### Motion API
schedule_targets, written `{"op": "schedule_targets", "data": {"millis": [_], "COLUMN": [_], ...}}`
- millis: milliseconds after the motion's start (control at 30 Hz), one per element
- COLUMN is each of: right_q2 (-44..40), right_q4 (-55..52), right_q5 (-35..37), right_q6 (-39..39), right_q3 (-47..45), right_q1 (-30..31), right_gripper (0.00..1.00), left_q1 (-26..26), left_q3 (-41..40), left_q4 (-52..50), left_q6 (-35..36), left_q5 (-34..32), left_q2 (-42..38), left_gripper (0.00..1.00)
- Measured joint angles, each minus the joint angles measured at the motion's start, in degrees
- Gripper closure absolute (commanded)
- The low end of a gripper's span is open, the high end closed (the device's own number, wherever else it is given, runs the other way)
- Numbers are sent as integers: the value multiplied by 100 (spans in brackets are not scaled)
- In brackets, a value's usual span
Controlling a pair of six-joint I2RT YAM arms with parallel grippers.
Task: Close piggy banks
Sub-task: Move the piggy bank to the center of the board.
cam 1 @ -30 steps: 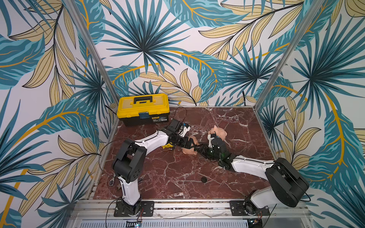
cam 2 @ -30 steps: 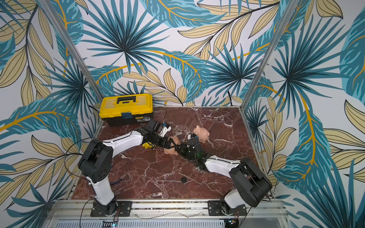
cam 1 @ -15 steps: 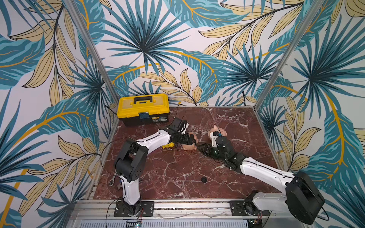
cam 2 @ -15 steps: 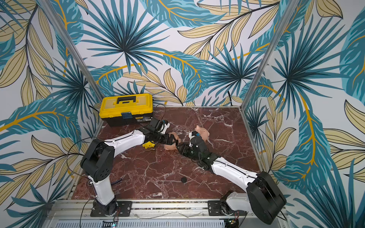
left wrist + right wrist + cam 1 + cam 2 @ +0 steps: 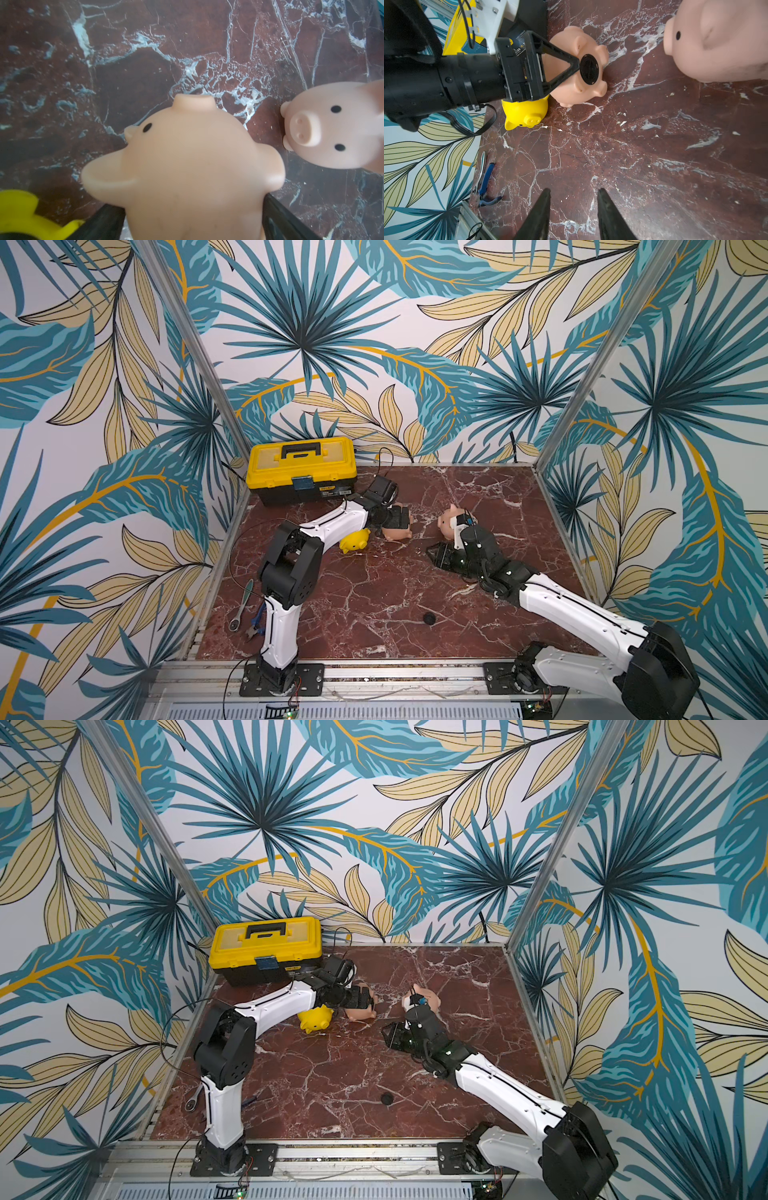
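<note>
Right wrist: right hand parted, empty over marble table; left hand grip unclear.

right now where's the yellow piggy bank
In both top views the yellow piggy bank sits on the left half of the marble table, in front of the yellow toolbox, close beside the peach piggy bank.

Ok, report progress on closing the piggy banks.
Done: the peach pig has a black plug in its belly. In hand: left gripper straddles it; right gripper open, empty. Remaining: one loose plug lies on the table; whether the yellow pig and pink pig are plugged is hidden.
</note>
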Motion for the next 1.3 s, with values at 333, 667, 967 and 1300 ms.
{"op": "schedule_targets", "data": {"millis": [333, 667, 967, 1300], "right_q2": [39, 33, -238, -417], "right_q4": [-293, -754, -1250, -1438], "right_q5": [-9, 151, 898, 1797], "right_q6": [-166, -452, -944, -1539], "right_q3": [131, 278, 426, 463], "right_q1": [-2, -35, -267, -1172], "right_gripper": [58, 57, 48, 44], "left_q1": [61, 72, -63, -472], "left_q3": [511, 785, 1040, 1274], "left_q4": [-468, -807, -898, -710], "left_q6": [26, 74, 450, 1167], "left_q5": [-4, -153, -153, 234], "left_q2": [203, 79, -404, -444], "left_gripper": [0, 0, 0, 0]}}
